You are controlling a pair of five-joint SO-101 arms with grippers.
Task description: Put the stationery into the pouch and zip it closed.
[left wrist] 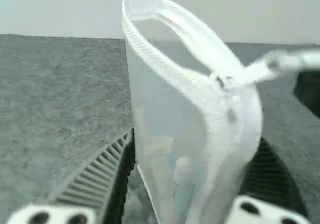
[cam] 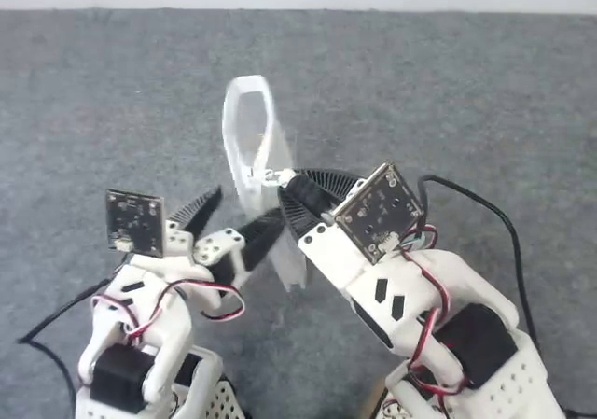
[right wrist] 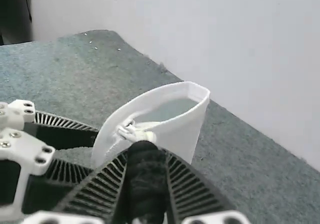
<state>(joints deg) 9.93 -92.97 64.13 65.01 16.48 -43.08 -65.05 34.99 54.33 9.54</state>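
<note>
A translucent white pouch (cam: 252, 148) stands upright above the grey mat, its mouth partly open at the top. My left gripper (cam: 250, 204) is open around the pouch's lower body, its two black ribbed fingers (left wrist: 107, 169) not yet closed on it. The pouch (left wrist: 165, 134) shows pale stationery shapes (left wrist: 182, 179) low inside. My right gripper (cam: 284, 178) is shut on the white zipper pull (left wrist: 260, 67) partway along the zip. In the right wrist view the zipper pull (right wrist: 131, 132) sits just past the right gripper (right wrist: 142, 144), in front of the pouch (right wrist: 170, 119).
Grey carpet-like mat (cam: 448, 92) covers the table all around, with a pale wall (right wrist: 225, 44) behind it. Black cables (cam: 485, 204) trail beside the right arm's base.
</note>
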